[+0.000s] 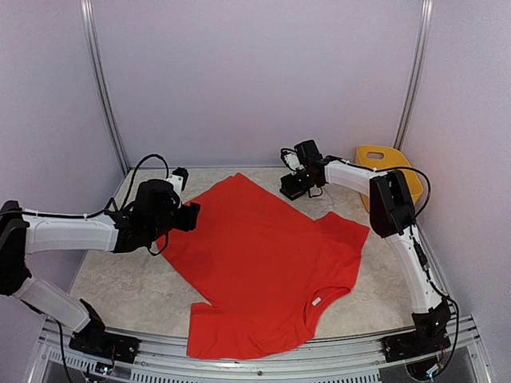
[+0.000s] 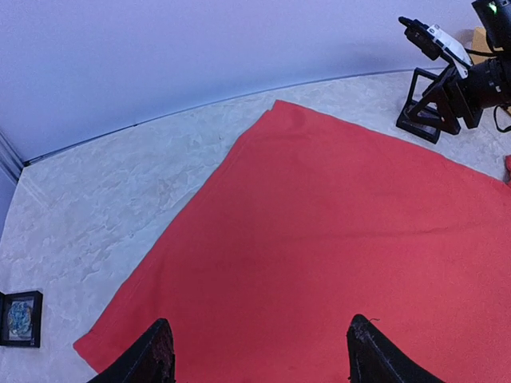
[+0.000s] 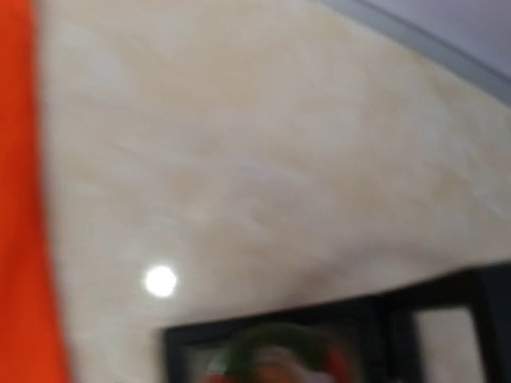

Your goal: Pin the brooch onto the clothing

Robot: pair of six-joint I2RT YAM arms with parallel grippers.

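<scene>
Two tools: the left tool (image 2: 258, 321) is spread apart over the red shirt (image 1: 263, 255); the right tool (image 1: 292, 186), upper middle, I cannot tell.

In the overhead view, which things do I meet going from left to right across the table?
In order: left hand, right hand, yellow object. The red T-shirt stretches across the middle, so I leave it out.

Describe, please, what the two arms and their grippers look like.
Both the left arm and right arm have smooth white tubular links joined by chunky black joint housings, on black bases. Thin black cables loop loosely along each. The left gripper and right gripper are mainly black, with angular, tapering fingers. No markings are legible.
</scene>
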